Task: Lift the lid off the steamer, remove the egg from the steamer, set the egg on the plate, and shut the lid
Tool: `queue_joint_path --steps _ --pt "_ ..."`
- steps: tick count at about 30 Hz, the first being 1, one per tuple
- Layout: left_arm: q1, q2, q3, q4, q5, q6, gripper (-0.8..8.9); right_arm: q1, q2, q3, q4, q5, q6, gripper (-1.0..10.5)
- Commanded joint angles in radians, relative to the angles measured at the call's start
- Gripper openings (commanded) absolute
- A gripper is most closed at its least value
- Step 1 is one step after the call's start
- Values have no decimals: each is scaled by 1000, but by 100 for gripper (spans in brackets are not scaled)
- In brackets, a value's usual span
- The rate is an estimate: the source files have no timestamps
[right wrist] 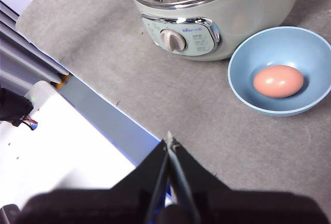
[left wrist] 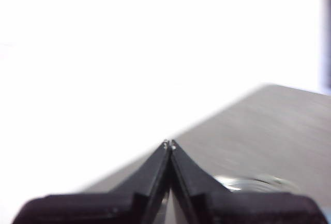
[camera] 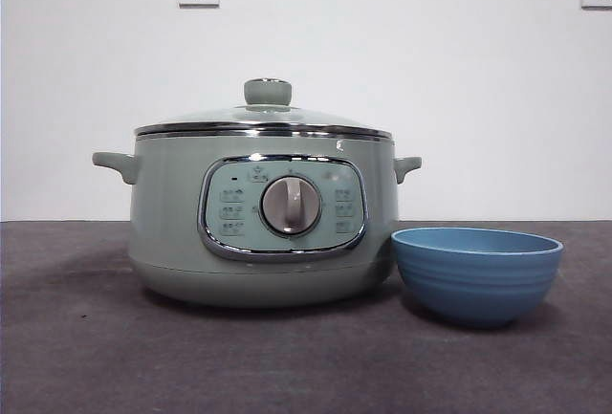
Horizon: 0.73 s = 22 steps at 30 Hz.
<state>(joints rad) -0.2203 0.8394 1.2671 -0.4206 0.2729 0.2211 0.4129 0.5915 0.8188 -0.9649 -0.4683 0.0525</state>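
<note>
One plate [camera: 476, 275] stands nearest in the front view, touching one steamer [camera: 263, 218] with its lid [camera: 265, 118] on. Left gripper [left wrist: 169, 144]: jaws together, over bare table [left wrist: 269, 131]. Right gripper [right wrist: 168, 137]: jaws together, well short of the plate, where one egg [right wrist: 278, 81] lies, long axis crosswise.

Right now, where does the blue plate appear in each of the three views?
Front view: the plate stands at lower right on the table, just beside the steamer, which has its lid on.
Left wrist view: the plate is not identifiable; only something shiny and blurred shows behind the shut left hand.
Right wrist view: the plate is at upper right, holding the egg.
Shared landmark: the steamer's round dial, seen in the front and right wrist views.
</note>
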Motion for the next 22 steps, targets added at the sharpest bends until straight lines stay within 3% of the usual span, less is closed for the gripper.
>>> queue_joint_path --steps 1,10,13,22 --pt "77 -113 -186 92 -9 15 -4 2 -3 -10 5 3 -8 1" --pt "204 -461 -710 284 -116 7 -4 2 -3 -10 5 3 -8 1" --pt "234 -564 -840 300 -128 -13 -4 2 -3 -10 5 3 -8 1" --pt "281 -750 -1114 309 -311 -130 -4 2 -3 -10 5 3 -8 1"
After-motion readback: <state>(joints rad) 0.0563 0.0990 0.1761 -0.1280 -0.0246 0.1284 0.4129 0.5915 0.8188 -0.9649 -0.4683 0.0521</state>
